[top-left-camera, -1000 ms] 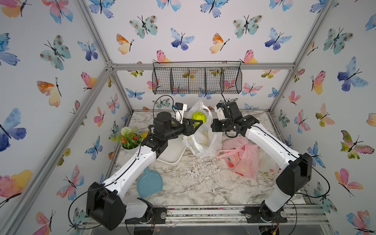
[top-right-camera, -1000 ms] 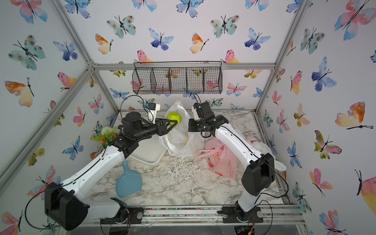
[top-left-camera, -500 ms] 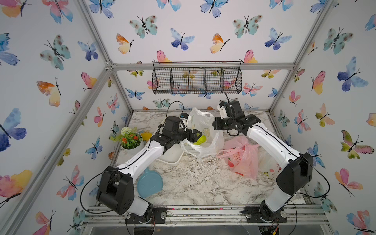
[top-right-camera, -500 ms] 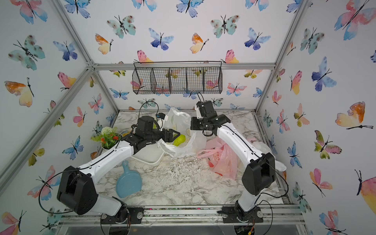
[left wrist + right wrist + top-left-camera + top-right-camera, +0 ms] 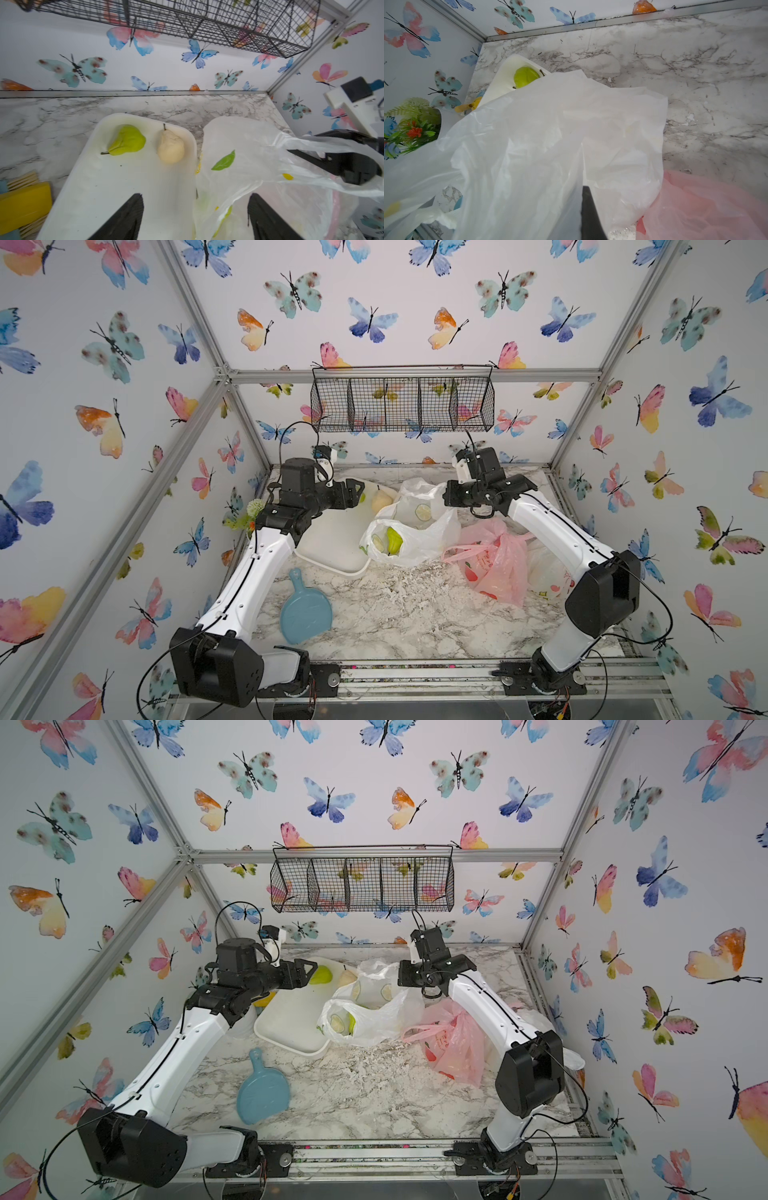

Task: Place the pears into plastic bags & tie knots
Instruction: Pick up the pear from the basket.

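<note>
Release is complete: the small green toy pear [image 5: 394,541] that the left gripper [image 5: 195,196] carried a second ago now lies inside the thin white lemon-print plastic bag [image 5: 432,526]. That gripper, jaws spread and empty, has swung back above the white rectangular tray [image 5: 99,187], facing another green pear [image 5: 127,141] and a cream-white pear [image 5: 170,147]. The right gripper [image 5: 449,497] stays clenched on the bag's rim, so loading can go on.
</note>
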